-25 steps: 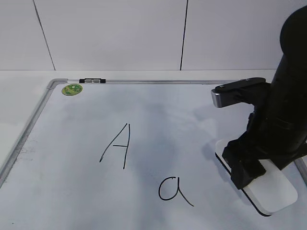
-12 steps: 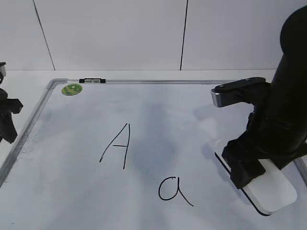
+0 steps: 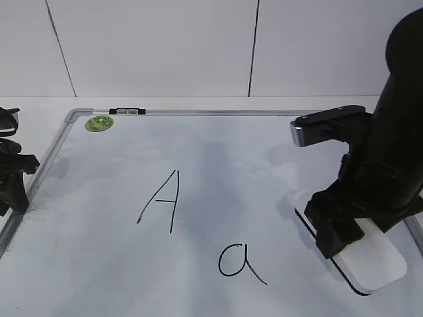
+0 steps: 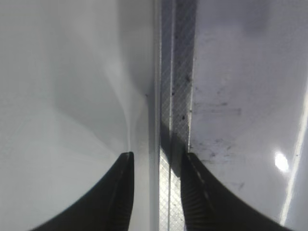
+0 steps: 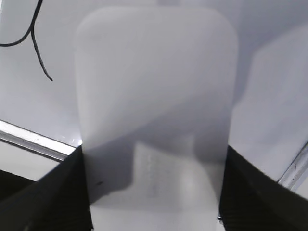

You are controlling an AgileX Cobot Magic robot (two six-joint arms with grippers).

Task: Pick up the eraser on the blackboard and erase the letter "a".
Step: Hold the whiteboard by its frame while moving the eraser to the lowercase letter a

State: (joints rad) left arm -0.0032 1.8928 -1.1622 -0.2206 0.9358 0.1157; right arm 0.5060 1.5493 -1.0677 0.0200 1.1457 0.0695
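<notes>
The white eraser (image 3: pixel 378 261) lies near the right edge of the blackboard (image 3: pixel 218 165), right of the letter "a" (image 3: pixel 239 261). My right gripper (image 3: pixel 338 236) is shut on the eraser's sides. In the right wrist view the eraser (image 5: pixel 154 96) fills the space between the fingers (image 5: pixel 154 192), the "a" tail (image 5: pixel 41 60) shows at top left, and the board (image 5: pixel 269 96) lies beneath. My left gripper (image 3: pixel 16 191) is at the board's left frame. In the left wrist view its open jaws (image 4: pixel 156 168) straddle the grey frame (image 4: pixel 175 96).
A capital "A" (image 3: pixel 162 201) is drawn left of the middle. A round green sticker (image 3: pixel 99 123) and a small black-and-white marker (image 3: pixel 127 111) sit at the board's far left corner. A tiled wall stands behind. The board's right frame runs close beside the eraser.
My left arm has come into view from the left and moved right to the board's left frame. The right gripper stays shut on the eraser.
</notes>
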